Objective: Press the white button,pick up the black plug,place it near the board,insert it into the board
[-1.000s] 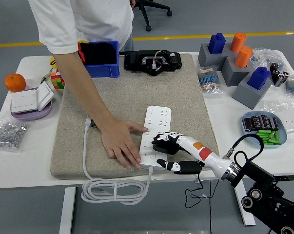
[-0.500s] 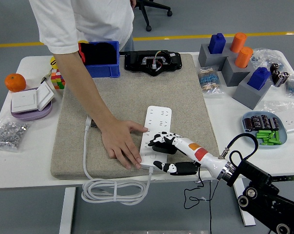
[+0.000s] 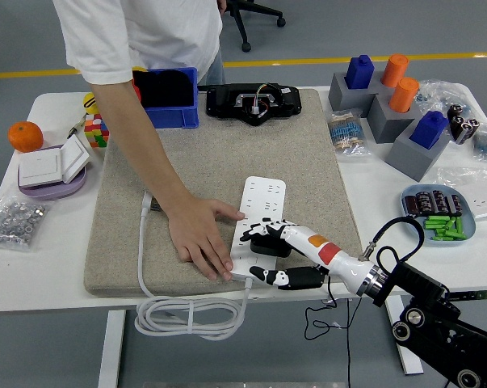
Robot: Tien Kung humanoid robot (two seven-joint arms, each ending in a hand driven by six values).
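From the head view, the robot's right hand (image 3: pixel 275 252) was over the near end of the long white plastic power strip (image 3: pixel 259 222) on the beige felt mat (image 3: pixel 227 162). Its fingers (image 3: pixel 255 231) were open at the black plug (image 3: pixel 274 245). A person's hand (image 3: pixel 199 236) pressed flat on the strip's left side. The plug could miss the holes if it tilted, and those close fingers could get bumped. A blue plastic bin (image 3: pixel 172 101) sat far away.
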